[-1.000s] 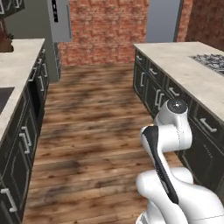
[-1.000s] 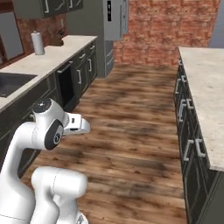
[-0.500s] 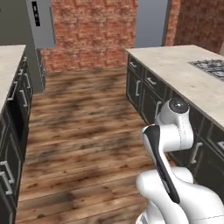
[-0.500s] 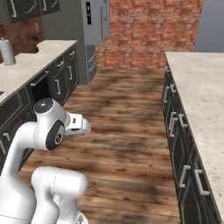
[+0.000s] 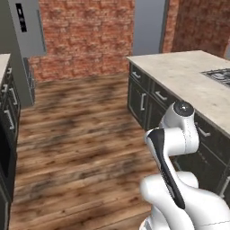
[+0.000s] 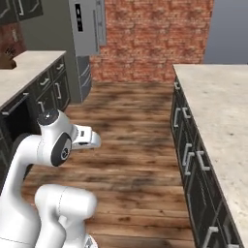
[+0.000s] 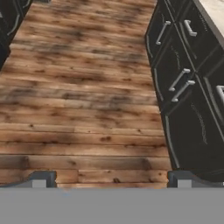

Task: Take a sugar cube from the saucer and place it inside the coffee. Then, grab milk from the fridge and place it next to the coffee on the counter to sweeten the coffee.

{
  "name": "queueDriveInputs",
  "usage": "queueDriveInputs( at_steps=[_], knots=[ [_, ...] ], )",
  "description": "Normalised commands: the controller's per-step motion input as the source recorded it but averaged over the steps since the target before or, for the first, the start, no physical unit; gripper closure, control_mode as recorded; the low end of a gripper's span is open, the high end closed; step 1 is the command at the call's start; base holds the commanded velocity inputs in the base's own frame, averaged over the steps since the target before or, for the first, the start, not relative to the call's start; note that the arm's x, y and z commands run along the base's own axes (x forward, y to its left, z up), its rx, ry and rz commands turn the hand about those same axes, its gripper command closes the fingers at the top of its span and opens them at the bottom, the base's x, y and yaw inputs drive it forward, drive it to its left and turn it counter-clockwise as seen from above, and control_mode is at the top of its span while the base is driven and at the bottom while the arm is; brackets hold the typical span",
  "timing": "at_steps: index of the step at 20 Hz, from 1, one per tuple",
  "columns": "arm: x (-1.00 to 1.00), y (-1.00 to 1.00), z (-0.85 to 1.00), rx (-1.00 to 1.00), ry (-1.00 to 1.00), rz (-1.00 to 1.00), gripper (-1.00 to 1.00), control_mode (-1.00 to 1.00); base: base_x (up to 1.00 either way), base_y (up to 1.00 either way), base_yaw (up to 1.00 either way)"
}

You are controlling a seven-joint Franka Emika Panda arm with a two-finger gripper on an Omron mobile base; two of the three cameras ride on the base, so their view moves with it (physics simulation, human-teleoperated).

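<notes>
One wooden plank floor (image 5: 81,148) ran the length of the kitchen aisle, its boards lying across the aisle in both base views. One red brick wall (image 6: 155,38) closed the far end. One fridge (image 6: 87,29) stood tall and upright at the far left of the aisle, against that brick wall; its grey door panel carried a dark vertical strip, and its long axis ran straight up. In the left base view the same fridge (image 5: 27,27) showed at the upper left.

Two stretches of tabletop were in sight. One beige speckled tabletop (image 6: 223,126) ran along the right side of the aisle, its long axis pointing away toward the brick wall, over dark cabinets (image 6: 193,164) with silver handles; in the left base view it (image 5: 188,76) carried part of one stove top (image 5: 220,76) at its right edge. The second tabletop (image 6: 24,72) lay on the left side, just before the fridge, with one small dark object at its far end, too blurred to name.

One white arm (image 5: 175,148) stood folded over the middle of the aisle. Its tool (image 7: 109,179) hung above the bare floor beside the right-hand cabinets, its two dark fingertips (image 7: 41,178) set wide apart with nothing between them.
</notes>
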Motion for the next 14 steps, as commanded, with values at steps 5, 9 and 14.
queueDriveInputs(
  at_steps=[5,9,14],
  knots=[
    [0.00,0.00,0.00,0.00,0.00,0.00,-1.00,1.00,1.00,0.11,-0.14],
    [0.00,0.00,0.00,0.00,0.00,0.00,-1.00,1.00,1.00,0.26,-0.10],
    [0.00,0.00,0.00,0.00,0.00,0.00,-1.00,1.00,1.00,0.35,-0.07]
  ],
)
